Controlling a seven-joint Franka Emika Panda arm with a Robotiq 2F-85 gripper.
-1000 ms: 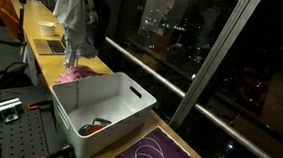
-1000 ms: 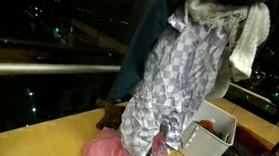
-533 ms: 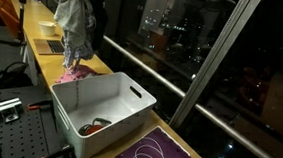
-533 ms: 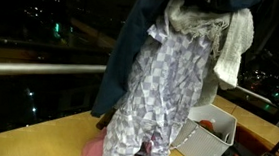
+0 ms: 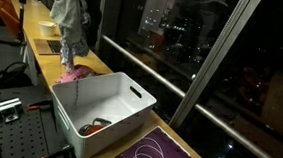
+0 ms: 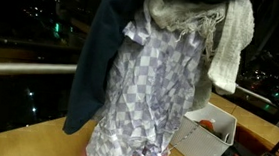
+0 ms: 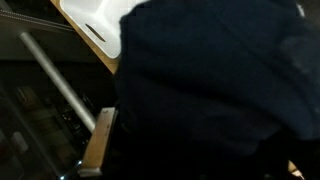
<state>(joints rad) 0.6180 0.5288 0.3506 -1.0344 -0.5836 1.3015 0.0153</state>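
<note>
The claw is buried in fabric, clenched on it. Around it hangs a bundle of grey-and-white checked cloth (image 6: pixel 143 98), dark navy garment (image 6: pixel 92 74) and white towel (image 6: pixel 235 40). The bundle is aloft over a pink cloth (image 5: pixel 77 74) on the wooden counter (image 5: pixel 39 40), near the white plastic bin (image 5: pixel 129 113). A loosely draped layer could perhaps slide off. The wrist view shows mostly dark fabric.
</note>
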